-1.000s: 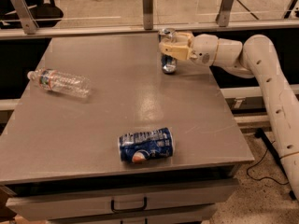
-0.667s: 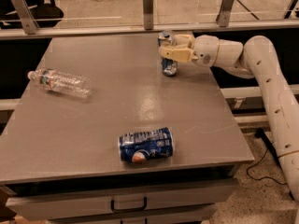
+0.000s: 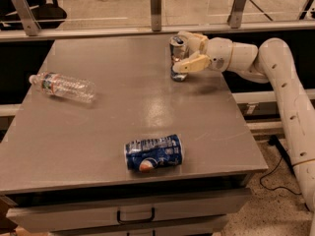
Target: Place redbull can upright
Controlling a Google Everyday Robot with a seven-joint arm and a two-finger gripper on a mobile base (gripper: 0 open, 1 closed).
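– Grey metal table [image 3: 98, 146], dull sheen under the room lights, a drawer [image 3: 135, 214] below its front edge, and a railing with posts [image 3: 155, 6] along the far side. That's my whole working area. Speckled floor to the right, with a cable [image 3: 275, 166] trailing across it.

– What's moved in the last second?

– Mostly the fingers, which have opened, and I read that as good news. The gripper [image 3: 180, 53] sits in the upper right of the frame, near the table's far edge, and has barely shifted. It is open around the redbull can [image 3: 175, 47], one finger in front and one behind. The can is upright, shiny end on top, and its base looks to be down on the surface.

– So the placing is nearly done?

– I'd say so. The can looks vertical and settled, so what remains is backing the arm [image 3: 290, 97] away without knocking it. It's slim, so a sideways nudge on the way out could tip it.

– Anything nearby to worry about?

– No. The water bottle [image 3: 63, 86] lies on its side at the left, well apart. The Pepsi can [image 3: 153, 153] lies on its side near the front edge, also well away.
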